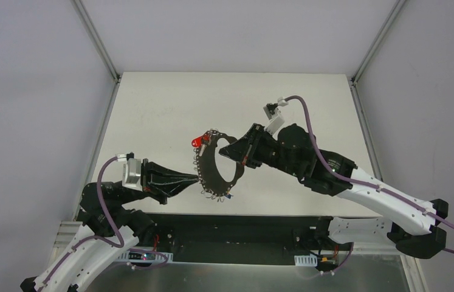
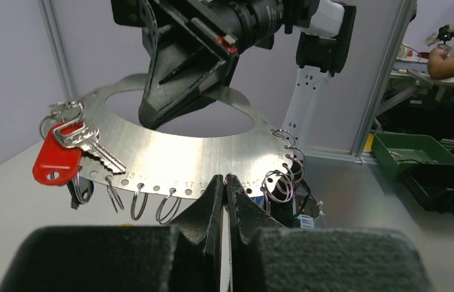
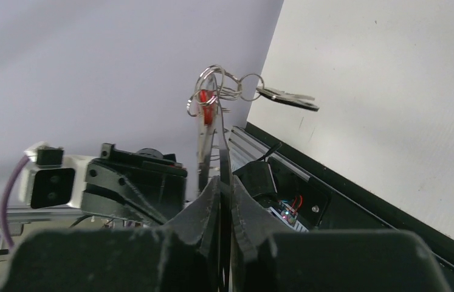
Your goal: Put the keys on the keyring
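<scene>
Left jaws clenched on the near outer rim of the keyring (image 2: 175, 155), and right jaws are clamped on its inner edge opposite, so it hangs between them, off the worktop (image 1: 151, 103). Already on: a red plastic tag and a silver key (image 2: 93, 149), hanging together left of my left jaws. The split rings (image 2: 168, 208) just beside my left jaws look bare. No loose keys in view, so I can't tell how much is left.
</scene>
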Robot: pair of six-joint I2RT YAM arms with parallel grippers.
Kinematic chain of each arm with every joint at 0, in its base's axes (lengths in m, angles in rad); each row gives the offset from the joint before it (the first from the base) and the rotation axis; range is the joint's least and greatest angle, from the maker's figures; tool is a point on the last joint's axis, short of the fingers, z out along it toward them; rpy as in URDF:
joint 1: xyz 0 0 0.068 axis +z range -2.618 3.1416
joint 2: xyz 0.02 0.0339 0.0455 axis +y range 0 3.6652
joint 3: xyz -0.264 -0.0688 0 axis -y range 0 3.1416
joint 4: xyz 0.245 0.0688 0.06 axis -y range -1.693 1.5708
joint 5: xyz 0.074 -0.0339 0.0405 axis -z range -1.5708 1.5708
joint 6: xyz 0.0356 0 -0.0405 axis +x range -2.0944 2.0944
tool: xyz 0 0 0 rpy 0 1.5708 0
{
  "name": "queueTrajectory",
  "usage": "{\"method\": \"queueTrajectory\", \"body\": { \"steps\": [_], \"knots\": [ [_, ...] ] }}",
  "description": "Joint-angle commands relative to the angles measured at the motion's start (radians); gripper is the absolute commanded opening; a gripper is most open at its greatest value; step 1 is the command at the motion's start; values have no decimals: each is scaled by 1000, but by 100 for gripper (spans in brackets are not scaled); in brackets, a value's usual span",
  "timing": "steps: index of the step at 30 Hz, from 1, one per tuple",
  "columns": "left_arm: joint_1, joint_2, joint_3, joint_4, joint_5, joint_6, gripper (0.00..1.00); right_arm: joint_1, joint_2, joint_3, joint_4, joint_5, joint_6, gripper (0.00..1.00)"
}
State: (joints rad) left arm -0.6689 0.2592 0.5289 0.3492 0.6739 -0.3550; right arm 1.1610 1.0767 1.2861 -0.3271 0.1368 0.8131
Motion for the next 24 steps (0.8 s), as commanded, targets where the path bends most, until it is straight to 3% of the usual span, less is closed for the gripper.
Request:
{"method": "queueTrajectory", "body": {
  "steps": [1, 6, 12, 24],
  "knots": [
    [-11, -7, 62, 61, -4, 21, 0, 4, -22, -70, 126, -26, 47, 10],
    [-11, 7, 72, 39, -4, 31, 0, 1, -55, -144, 192, -11, 70, 12],
    [-11, 7, 75, 30, -8, 30, 0, 1, -83, -179, 201, 1, 64, 33],
    [-11, 15, 83, 6, -19, 41, 0, -5, -115, -214, 187, 3, 64, 40]
  ]
}}
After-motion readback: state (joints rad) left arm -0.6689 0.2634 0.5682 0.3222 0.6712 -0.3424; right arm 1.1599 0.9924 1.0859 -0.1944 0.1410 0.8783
